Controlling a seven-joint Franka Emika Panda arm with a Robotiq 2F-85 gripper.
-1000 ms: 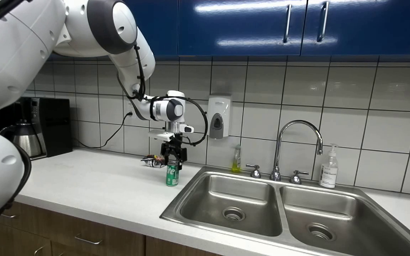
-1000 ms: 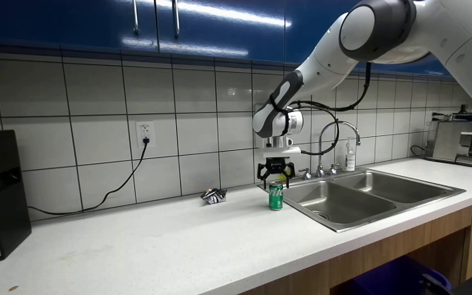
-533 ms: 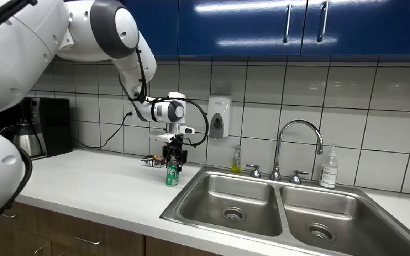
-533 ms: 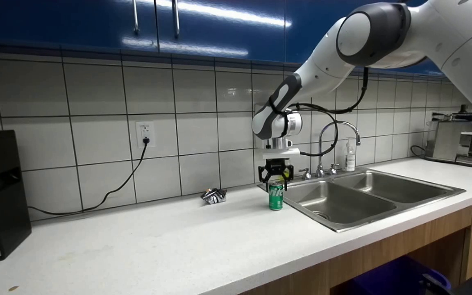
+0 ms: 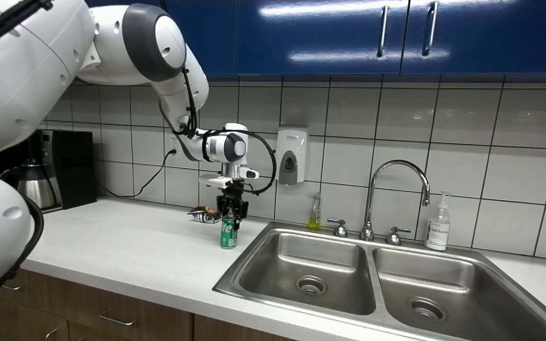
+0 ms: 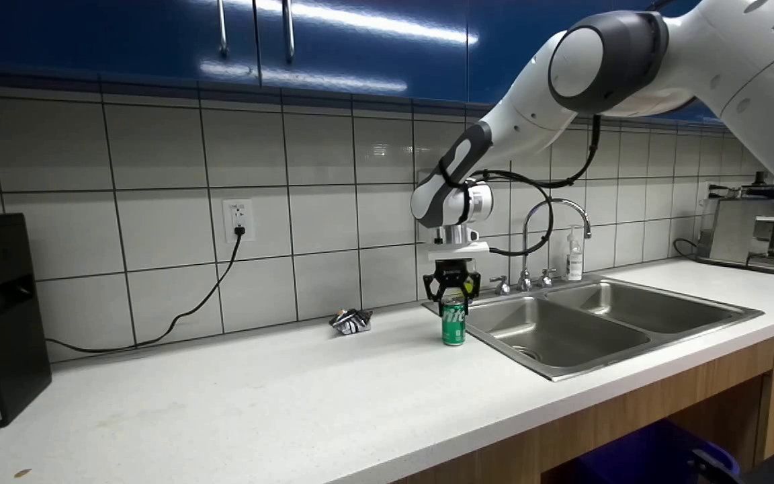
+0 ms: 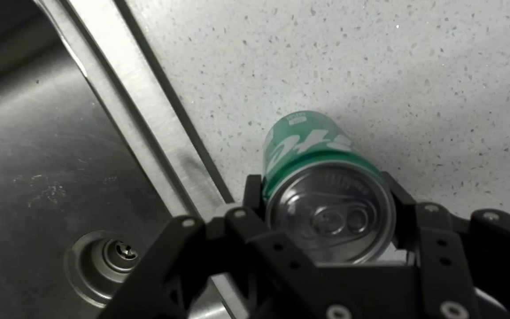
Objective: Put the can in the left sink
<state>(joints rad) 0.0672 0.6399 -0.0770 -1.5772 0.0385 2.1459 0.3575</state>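
The green can [image 5: 228, 237] with its silvery lid stands upright on the counter, just beside the sink edge. My gripper [image 7: 324, 191] is shut on it: in the wrist view a black finger [image 7: 253, 192] presses close to each side of the can near its top. In an exterior view the same gripper [image 6: 453, 309] reaches straight down over the can [image 6: 454, 328]. The left sink [image 5: 277, 279], a steel basin with a round drain, lies right beside the can; part of this basin [image 7: 38, 155] also fills the left of the wrist view.
A crumpled foil wrapper [image 6: 351, 321] lies behind the can near the wall. Along the sink's back stand a yellow-green soap bottle [image 5: 315, 213], a tall curved faucet [image 5: 371, 199] and a pump bottle [image 5: 438, 229]. A second basin [image 5: 486, 303] adjoins the left sink. Blue cabinets [image 5: 320, 38] hang overhead.
The gripper has come down slightly around the can's top. Its fingers have moved inward from wide apart to the can's sides, and the can has shifted a tiny bit.
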